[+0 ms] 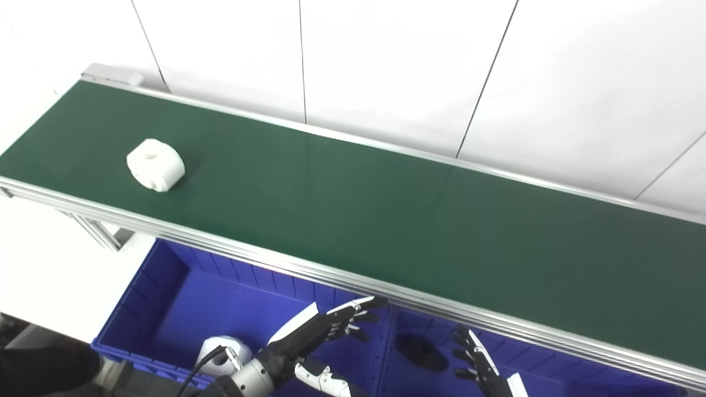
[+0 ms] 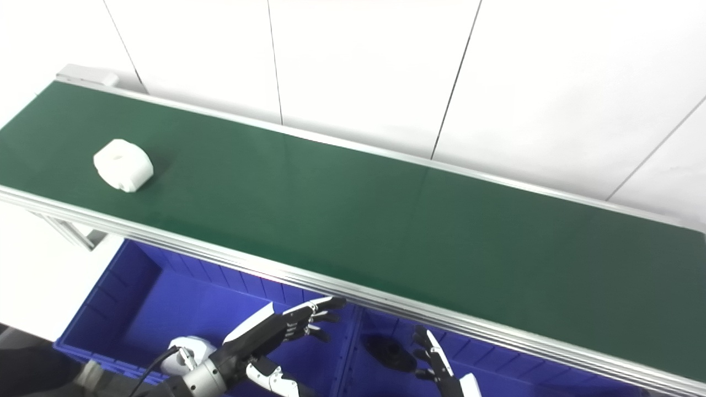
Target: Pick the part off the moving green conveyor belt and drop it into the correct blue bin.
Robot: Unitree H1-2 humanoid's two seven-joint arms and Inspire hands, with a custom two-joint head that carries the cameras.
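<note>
Both of my hands hang below the near rail of the conveyor, and neither one holds anything. Left hand (image 1: 317,333) reaches up from the bottom edge over the left blue bin (image 1: 165,298), fingers spread and stretched toward the belt, released and bare. Right hand (image 1: 480,358) sits low over the right blue bin (image 1: 551,366), fingers apart and pointing upward, also free of any load; part of it is cut off by the bottom edge. Neither hand touches the white part (image 1: 155,164), which lies well apart from both, far up the green conveyor belt (image 1: 386,209) toward its left end. It rests flat on the belt nearer the front rail than the back one, a chunky rounded piece with a round recess in its top face. Along the front of the belt runs a silver aluminium rail (image 1: 386,289), and the two bins sit side by side beneath it. Inside the left bin, just beside my left wrist, lies another white rounded piece (image 1: 220,353), partly hidden by the arm. Inside the right bin a dark object (image 1: 422,353) rests on the floor between my two hands; I cannot make out its shape. Behind the belt stands a white panelled wall (image 1: 386,66).
</note>
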